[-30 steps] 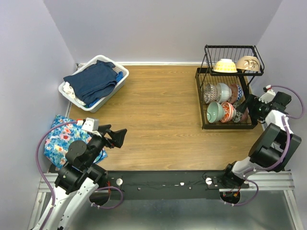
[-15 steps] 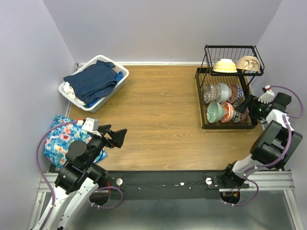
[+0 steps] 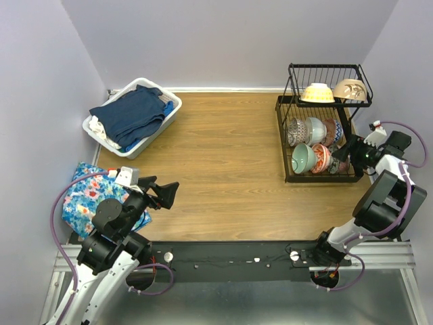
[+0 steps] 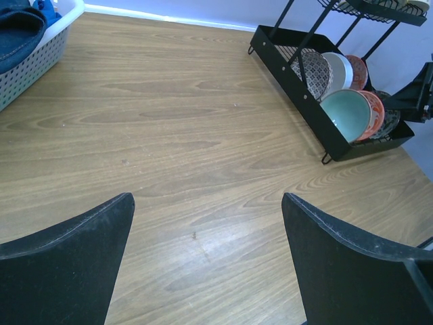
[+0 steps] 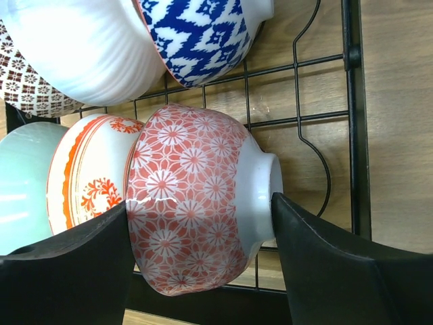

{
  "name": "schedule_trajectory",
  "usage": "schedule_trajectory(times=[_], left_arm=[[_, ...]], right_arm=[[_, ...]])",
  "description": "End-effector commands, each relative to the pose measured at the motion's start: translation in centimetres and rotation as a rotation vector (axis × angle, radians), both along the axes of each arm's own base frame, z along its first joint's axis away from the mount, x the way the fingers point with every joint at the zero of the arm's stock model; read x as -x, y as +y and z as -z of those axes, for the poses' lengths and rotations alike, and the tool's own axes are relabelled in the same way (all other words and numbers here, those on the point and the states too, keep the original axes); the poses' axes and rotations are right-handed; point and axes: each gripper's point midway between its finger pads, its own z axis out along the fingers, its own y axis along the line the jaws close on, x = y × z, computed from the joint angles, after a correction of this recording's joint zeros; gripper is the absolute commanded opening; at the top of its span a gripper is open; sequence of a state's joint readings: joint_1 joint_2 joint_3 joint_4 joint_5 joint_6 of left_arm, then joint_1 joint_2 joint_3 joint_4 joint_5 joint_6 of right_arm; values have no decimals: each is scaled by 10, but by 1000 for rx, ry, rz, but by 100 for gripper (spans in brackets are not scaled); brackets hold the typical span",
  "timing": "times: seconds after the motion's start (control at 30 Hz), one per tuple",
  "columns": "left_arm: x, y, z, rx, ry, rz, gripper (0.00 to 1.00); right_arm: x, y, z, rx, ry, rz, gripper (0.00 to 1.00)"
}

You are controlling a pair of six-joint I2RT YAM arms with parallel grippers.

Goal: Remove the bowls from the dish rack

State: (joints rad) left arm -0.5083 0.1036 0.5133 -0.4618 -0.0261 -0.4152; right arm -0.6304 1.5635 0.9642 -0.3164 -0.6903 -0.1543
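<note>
The dish rack [image 3: 292, 139] stands at the far right of the table [image 3: 223, 156], its right end near the side wall. The right gripper [image 3: 349, 153] reaches into the lower tier from that narrow side. Its fingers [image 5: 325, 271] are spread wide and straddle the red floral bowl [image 5: 193, 230], which lies on its side at the right end of the front row. One fingertip touches the bowl's foot and the other sits at its rim; whether they press cannot be judged. An orange-scroll bowl [image 5: 84, 186] is nested directly against that bowl's mouth, with a mint green bowl [image 5: 20, 183] behind it in the same row. This crowds the rim-side finger. The back row holds a blue-and-white bowl [image 5: 203, 34], a white ribbed bowl [image 5: 88, 47] and a dark patterned bowl [image 5: 24, 91], all just beside the gripped row. Rack wires [image 5: 298, 122] run under the bowls, and the side rail [image 5: 355, 135] lies beyond the foot-side finger. The upper tier carries a cream-yellow bowl [image 3: 316, 93] and a beige bowl [image 3: 350, 89] above the working area. The left gripper [image 4: 208, 196] hovers over the near left of the table with its fingers apart, just beside a floral cloth [image 3: 84, 196]. A white laundry basket [image 3: 169, 108] with dark clothing sits at the far left corner. Bare wood lies between basket and rack.
</note>
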Motion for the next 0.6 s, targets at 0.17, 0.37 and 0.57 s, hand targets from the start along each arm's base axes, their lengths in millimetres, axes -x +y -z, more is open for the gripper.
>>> schedule_trajectory(times=[0.17, 0.37, 0.57], left_arm=[[4, -1, -7, 6, -33, 21, 99], [5, -1, -8, 5, -39, 25, 99], [6, -1, -9, 8, -44, 26, 99]], right_arm=[[-4, 0, -26, 8, -55, -5, 60], [-2, 4, -31, -3, -66, -9, 41], [1, 3, -35, 22, -76, 1, 16]])
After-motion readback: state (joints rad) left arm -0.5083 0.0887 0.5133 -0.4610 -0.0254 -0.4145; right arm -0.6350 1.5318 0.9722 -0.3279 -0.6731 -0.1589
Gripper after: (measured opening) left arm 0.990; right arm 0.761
